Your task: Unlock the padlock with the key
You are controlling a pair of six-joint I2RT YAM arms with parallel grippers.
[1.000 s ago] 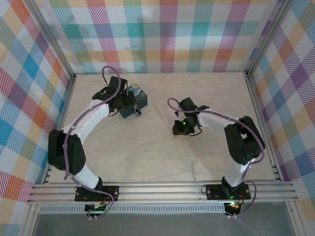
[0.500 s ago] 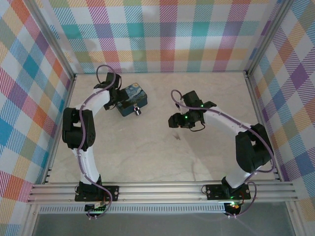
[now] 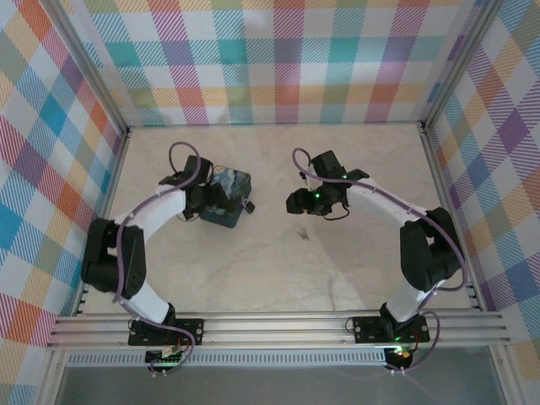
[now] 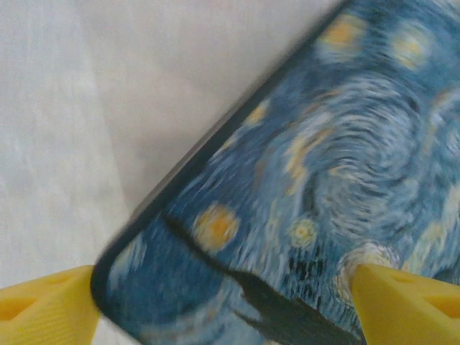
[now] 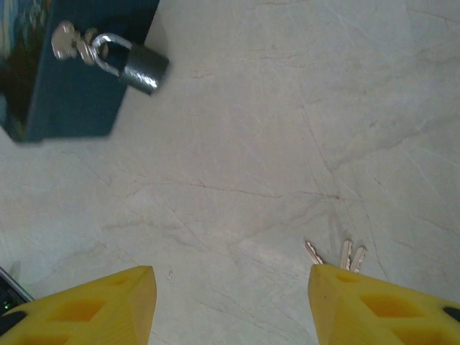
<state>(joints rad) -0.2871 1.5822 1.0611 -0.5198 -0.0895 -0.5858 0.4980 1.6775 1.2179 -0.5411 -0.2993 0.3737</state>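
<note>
**Pale marbled worktop inside checked walls: padlock, keys and two pincers**

The worktop (image 3: 253, 278) is a pale, veined surface enclosed by walls (image 3: 278, 59) of pastel check. A blue tin (image 3: 228, 196) with a swirling painted lid stands left of centre. The padlock (image 3: 247, 205), small and dark with a thin silver shackle, hangs closed from the hasp (image 5: 68, 42) on the tin's side, on the side facing the right arm.

The left pincer (image 3: 211, 198) sits at the tin. In its wrist view its yellow fingers (image 4: 43, 309) are spread wide over one corner of the lid. Whether they press on the tin cannot be told.

The right pincer (image 3: 295, 202) hangs over bare worktop to the right of the tin, about half open and holding nothing. In its wrist view the padlock (image 5: 136, 68) lies well ahead of the pincer (image 5: 230, 277) and off to its left, clear of both fingers. The keys (image 5: 345, 253) lie flat on the worktop just beside the tip of the right-hand finger. From above, the keys (image 3: 304, 234) lie near the pincer, apart from the padlock.
</note>
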